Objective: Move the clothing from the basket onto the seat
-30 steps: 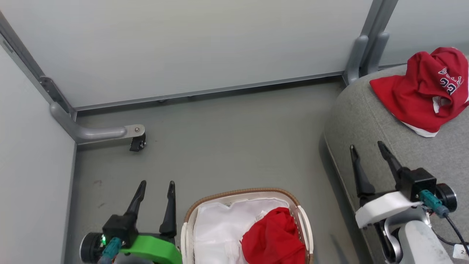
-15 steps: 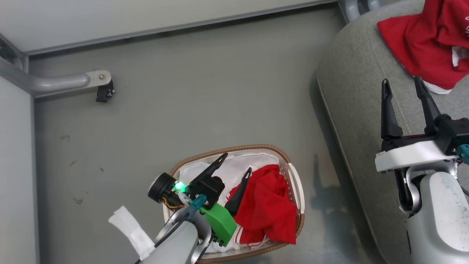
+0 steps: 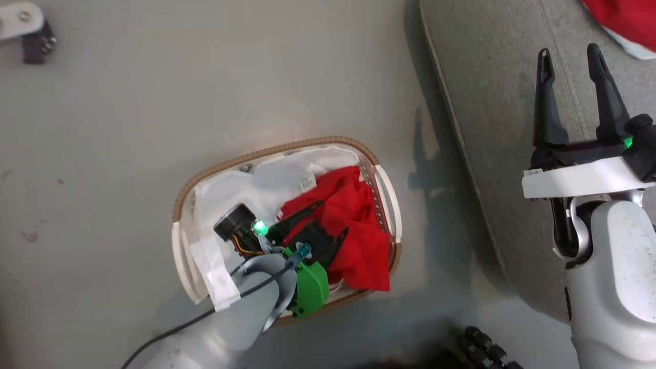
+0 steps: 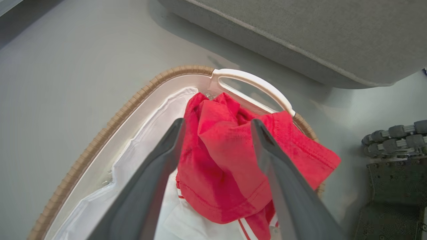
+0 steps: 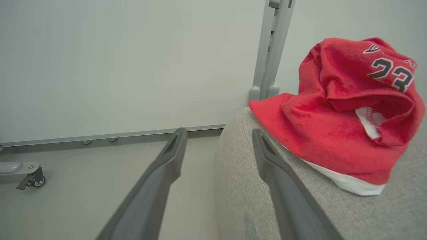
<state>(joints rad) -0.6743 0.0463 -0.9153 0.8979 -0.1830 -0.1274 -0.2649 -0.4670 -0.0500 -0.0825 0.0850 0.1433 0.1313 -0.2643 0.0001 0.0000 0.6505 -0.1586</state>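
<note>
Hovering spread-fingered inside the basket (image 4: 110,123), the left hand (image 4: 217,122) has the red garment (image 4: 220,156) right between its fingertips, so I'd say the grasp comes next: dip, pinch the cloth, then lift toward the seat (image 4: 300,40) beyond them.

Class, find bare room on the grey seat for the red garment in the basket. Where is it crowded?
Free: on the seat, the bare grey stretch between its rounded floor-side edge and the red jersey. Crowded: near the wall post, under that jersey.
</note>
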